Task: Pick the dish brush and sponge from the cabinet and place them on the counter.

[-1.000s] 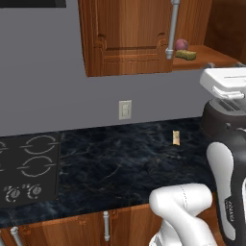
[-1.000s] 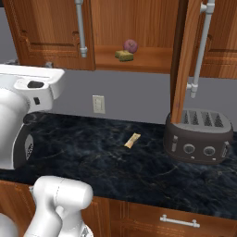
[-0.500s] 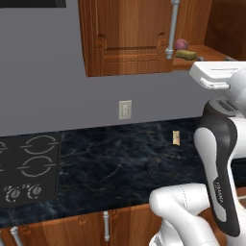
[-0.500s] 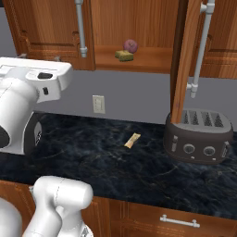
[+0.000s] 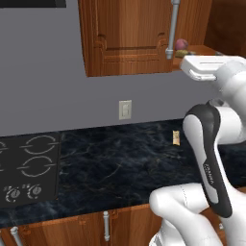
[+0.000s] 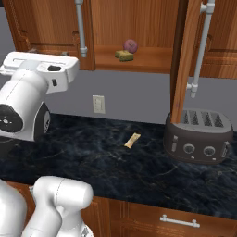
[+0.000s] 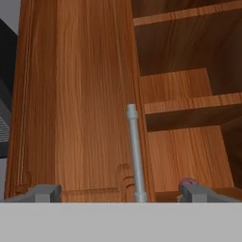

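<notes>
Reddish-brown cabinet (image 6: 134, 28) stands with its right door swung out edge-on toward the room; the left door is shut, its silver bar handle (image 7: 135, 153) hanging straight ahead in the hand view. Gripper (image 7: 120, 193) is spread wide and empty, both grey fingertips (image 7: 43, 193) low at the frame edge, aimed at the shut door panel rather than the open bay.

Sponge (image 6: 124, 55) sits on the bottom shelf, just in front of and touching or nearly touching a purple-red ball (image 6: 130, 45). A small tan wrapped bar lies on the black counter (image 6: 92, 157), between the wall outlet (image 6: 98, 103) and the toaster (image 6: 198, 134).

Risks as I judge them:
- Hand sits level with the shut door and handle. A straight reach forward could strike wood or snag the bar; it needs to shift toward the open bay first.
- Ball crowds the sponge. Wide jaws may take both, or nudge the ball off the shelf.
- Open door edge hangs beside the route; the forearm could clip it coming out.
- Sponge is small and pinched, so a shallow grip may let it slip.
</notes>
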You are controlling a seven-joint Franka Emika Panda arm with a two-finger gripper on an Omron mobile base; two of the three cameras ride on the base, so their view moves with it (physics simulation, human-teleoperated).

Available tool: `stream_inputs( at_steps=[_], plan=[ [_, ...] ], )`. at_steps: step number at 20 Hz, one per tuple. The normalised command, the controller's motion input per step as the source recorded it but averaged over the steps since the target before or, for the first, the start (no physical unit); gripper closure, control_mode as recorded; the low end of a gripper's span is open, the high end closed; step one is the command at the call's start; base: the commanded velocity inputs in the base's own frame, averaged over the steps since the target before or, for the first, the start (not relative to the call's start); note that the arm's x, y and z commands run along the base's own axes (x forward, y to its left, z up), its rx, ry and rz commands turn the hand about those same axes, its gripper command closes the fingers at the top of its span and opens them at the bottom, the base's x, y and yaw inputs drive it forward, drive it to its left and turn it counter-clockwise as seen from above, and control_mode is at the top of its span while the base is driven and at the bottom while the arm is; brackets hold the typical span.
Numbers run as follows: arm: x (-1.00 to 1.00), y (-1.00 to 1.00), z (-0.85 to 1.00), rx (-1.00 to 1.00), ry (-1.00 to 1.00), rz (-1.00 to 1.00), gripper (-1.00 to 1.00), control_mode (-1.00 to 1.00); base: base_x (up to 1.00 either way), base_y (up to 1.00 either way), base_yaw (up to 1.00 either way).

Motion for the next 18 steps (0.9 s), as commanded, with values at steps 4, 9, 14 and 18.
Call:
stream_inputs(
  at_steps=[4,9,14,18],
  plan=[
    [0.4,0.0,0.04,0.0,0.0,0.0,-1.0,-1.0,0.0,0.0,0.0],
    [0.38,0.0,0.06,0.0,0.0,0.0,-1.0,-1.0,0.0,0.0,0.0],
    [0.37,-0.01,0.0,0.0,0.0,0.0,-1.0,-1.0,0.0,0.0,0.0],
    [0.37,-0.06,0.0,0.0,0.0,0.0,-1.0,-1.0,0.0,0.0,0.0]
  ],
)
